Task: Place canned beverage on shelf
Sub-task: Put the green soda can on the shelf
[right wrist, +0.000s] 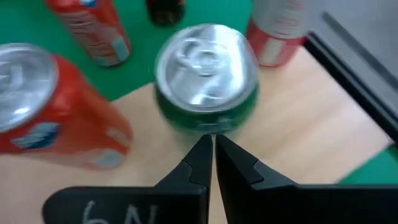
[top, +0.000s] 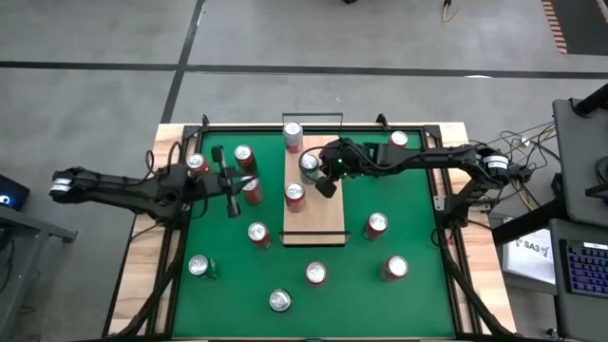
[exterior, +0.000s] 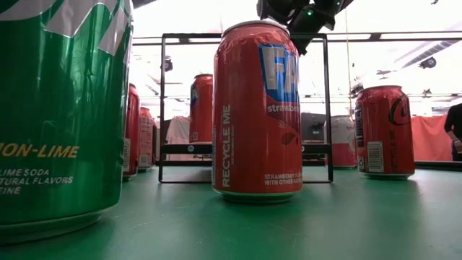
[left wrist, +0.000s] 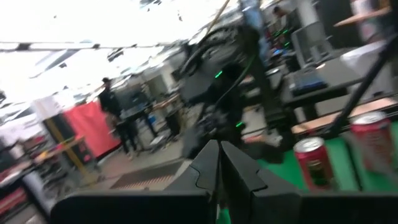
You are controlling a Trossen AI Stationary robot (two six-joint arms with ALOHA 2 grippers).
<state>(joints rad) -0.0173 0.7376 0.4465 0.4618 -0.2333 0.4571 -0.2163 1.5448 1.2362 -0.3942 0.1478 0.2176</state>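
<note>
Three cans stand in a row on the pale wooden shelf at the middle of the green mat: a red one at the far end, a green can in the middle, another red can nearer. The right gripper hovers above the shelf beside the green can, fingers pressed together and empty. The left gripper, also closed on nothing, is raised over the mat's left side among loose red cans.

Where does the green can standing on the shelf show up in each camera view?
High: green can mid-shelf, beside right gripper.
Low: cannot pick it out.
Left wrist: not seen.
Right wrist: centre, just past the shut fingertips.
Shared landmark: pale wooden shelf.
</note>
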